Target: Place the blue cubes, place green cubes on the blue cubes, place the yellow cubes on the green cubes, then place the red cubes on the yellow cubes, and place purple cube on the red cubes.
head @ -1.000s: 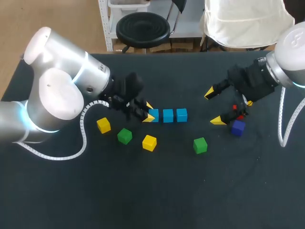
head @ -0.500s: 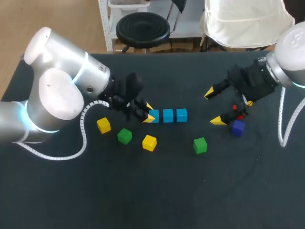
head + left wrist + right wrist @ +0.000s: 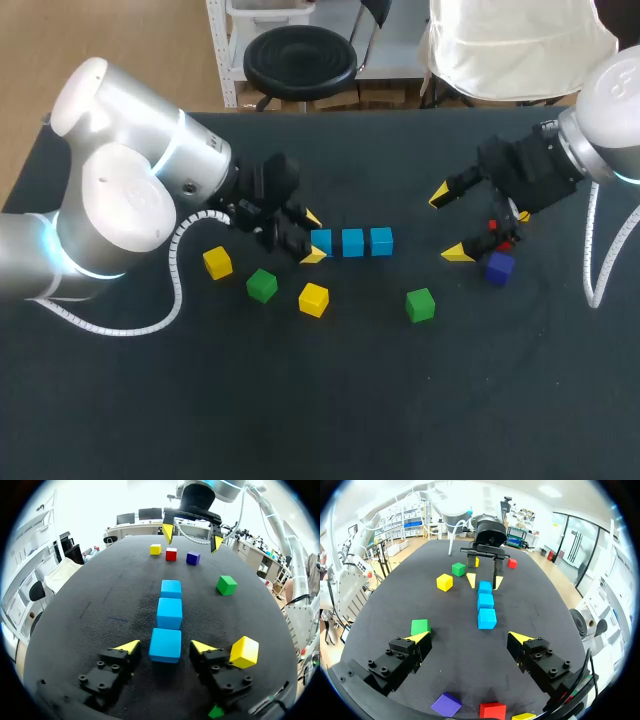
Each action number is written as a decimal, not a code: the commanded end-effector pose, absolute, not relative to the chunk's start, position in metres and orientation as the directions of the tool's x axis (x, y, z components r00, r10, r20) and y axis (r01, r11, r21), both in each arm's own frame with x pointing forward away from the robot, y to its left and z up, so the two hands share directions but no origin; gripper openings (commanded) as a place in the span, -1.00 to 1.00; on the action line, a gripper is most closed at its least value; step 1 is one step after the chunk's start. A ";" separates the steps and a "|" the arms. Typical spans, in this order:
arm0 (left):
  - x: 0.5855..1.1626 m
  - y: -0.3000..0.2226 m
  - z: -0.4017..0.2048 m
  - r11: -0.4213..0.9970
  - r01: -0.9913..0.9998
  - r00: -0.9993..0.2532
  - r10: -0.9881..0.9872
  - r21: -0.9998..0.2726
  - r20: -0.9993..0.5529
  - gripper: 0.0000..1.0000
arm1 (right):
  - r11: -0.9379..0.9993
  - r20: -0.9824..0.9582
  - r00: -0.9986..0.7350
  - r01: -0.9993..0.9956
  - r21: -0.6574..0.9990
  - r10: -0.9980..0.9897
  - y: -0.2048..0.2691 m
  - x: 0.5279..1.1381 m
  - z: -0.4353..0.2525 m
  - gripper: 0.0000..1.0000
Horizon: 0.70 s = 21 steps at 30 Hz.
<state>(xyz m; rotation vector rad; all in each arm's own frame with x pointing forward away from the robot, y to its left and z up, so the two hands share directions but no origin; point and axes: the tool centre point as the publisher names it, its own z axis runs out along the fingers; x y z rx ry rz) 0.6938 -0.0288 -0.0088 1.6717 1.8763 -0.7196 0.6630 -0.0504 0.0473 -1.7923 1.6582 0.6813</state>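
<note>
Left gripper [image 3: 313, 237] sits spread around the end blue cube [image 3: 165, 644] of a row of three, fingers seemingly just clear of its sides, though it's close. Right gripper [image 3: 470, 636] hangs wide open, nothing in it, purple cube [image 3: 446, 704] and red cube [image 3: 492, 711] beneath it. Green cubes [image 3: 262, 285] and yellow cubes [image 3: 313, 299] lie loose on the table [image 3: 300, 420].

Robotics lab, at a test table.
Two grey-and-white robot arms, the left arm [image 3: 120, 200] and the right arm [image 3: 610, 110], come in from either side over a table [image 3: 330, 400] laid with dark matte cloth. On it lie small coloured blocks: three blue cubes [image 3: 352, 242] in a row near its middle, with green cubes [image 3: 261, 285] and yellow cubes [image 3: 313, 299] loose nearer the front edge.
</note>
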 end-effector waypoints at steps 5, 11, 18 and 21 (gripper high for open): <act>0.694 -0.027 -0.009 0.100 0.994 -0.104 0.713 -0.046 -0.693 0.47 | -0.043 -0.721 0.090 -0.996 -0.084 -0.687 -0.051 0.663 0.047 1.00; 0.694 -0.027 -0.007 0.100 0.994 -0.102 0.709 -0.044 -0.698 0.62 | -0.043 -0.721 0.090 -0.996 -0.084 -0.687 -0.051 0.663 0.047 1.00; 0.691 -0.024 -0.004 0.103 0.994 -0.105 0.704 -0.044 -0.703 0.74 | -0.043 -0.721 0.090 -0.996 -0.084 -0.687 -0.051 0.663 0.047 1.00; 0.690 -0.023 -0.001 0.108 0.993 -0.108 0.699 -0.044 -0.707 0.95 | -0.043 -0.721 0.090 -0.996 -0.084 -0.687 -0.051 0.663 0.047 1.00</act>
